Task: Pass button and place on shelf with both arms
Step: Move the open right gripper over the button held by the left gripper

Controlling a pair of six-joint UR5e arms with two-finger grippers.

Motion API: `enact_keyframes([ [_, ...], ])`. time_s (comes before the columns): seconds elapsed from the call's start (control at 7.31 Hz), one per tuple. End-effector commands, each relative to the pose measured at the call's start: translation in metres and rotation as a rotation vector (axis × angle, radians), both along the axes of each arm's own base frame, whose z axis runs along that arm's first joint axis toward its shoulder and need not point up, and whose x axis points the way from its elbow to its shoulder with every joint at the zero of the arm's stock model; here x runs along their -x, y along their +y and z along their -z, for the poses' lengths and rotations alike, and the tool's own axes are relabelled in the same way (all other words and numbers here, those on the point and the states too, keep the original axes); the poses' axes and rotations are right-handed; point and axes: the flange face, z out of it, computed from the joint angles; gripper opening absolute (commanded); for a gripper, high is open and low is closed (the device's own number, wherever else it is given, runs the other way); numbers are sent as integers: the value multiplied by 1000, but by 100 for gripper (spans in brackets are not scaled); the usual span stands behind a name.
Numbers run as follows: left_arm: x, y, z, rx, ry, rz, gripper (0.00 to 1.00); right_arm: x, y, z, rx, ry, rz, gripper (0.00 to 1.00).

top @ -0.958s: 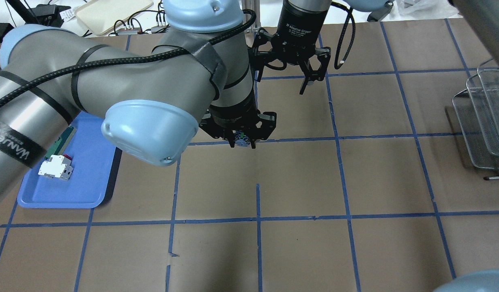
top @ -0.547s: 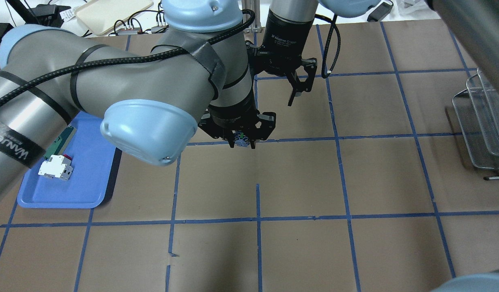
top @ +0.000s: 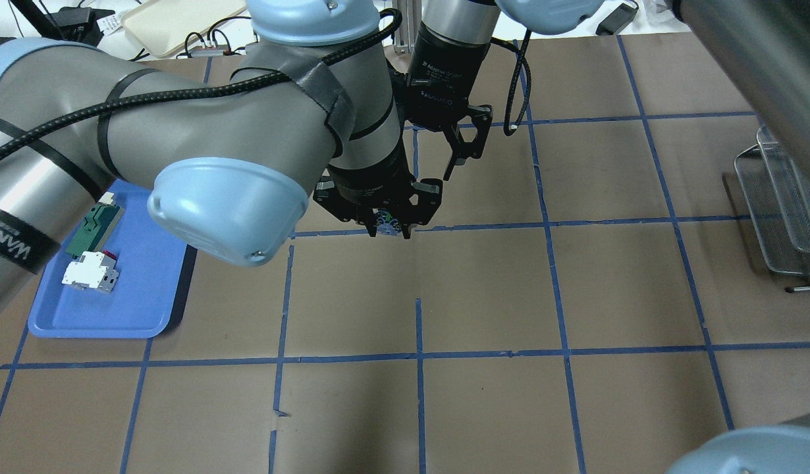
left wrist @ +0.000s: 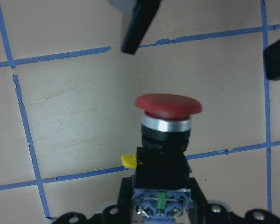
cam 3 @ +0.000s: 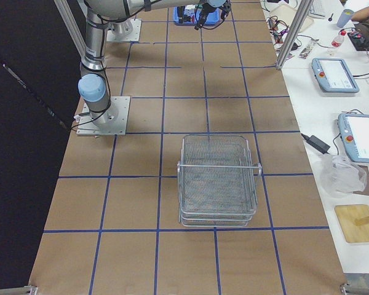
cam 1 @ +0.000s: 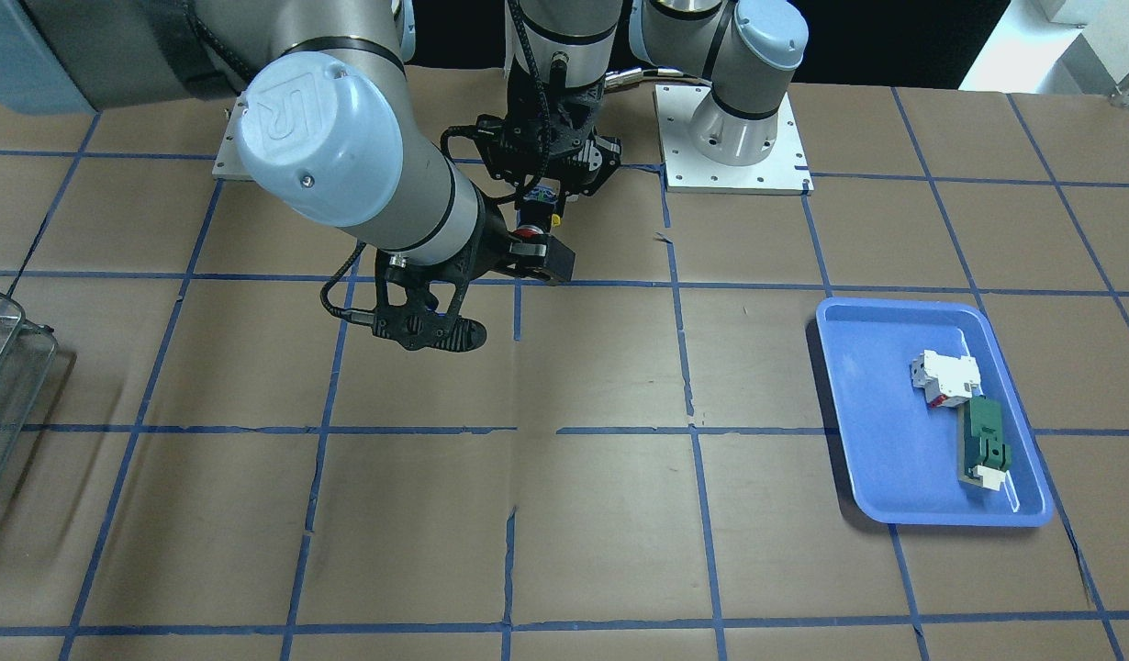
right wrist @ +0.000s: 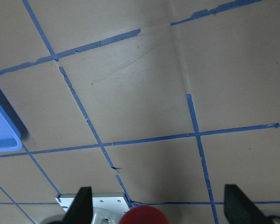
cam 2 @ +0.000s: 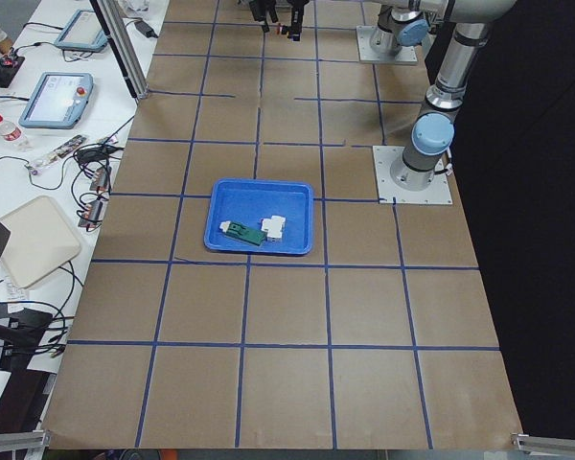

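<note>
Brown paper with blue tape lines covers the table (top: 484,296), the biggest thing here. Over it reach the left arm (top: 201,138) and the right arm (cam 1: 344,147), and they meet near the middle, on the robot's side. Next in size is the wire shelf (cam 3: 218,184), at the far right end of the table, well apart from both arms. Then comes the blue tray (cam 1: 877,413) at the left end, with a white block (cam 1: 943,376) and a green part (cam 1: 985,441) lying in it. Smaller again are the grippers. The left gripper (top: 390,230) pinches the blue-green back end of the button (left wrist: 165,135) and holds it up over the table, red cap pointing away. The right gripper (right wrist: 157,196) has its fingers spread wide. The red cap shows low between them, but they do not touch it. So I think the job is only partly done: the button is picked up, but the pass is not made yet, and the trip to the shelf is left. The left wrist view shows the whole button, with its silver ring and a yellow bit. From overhead, only a blue-green speck peeks out under the gripper. Only the right-side view shows the whole shelf.
</note>
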Motion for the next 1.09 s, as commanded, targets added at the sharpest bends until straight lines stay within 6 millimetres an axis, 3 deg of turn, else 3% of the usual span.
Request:
enact_keyframes([
  [0.0, -4, -3, -1, 1, 4, -1, 2, -1, 1, 2, -28, -14, 8, 100],
  [0.96, -8, -7, -1, -6, 23, -2, 2, -7, 3, 2, -63, -75, 40, 100],
])
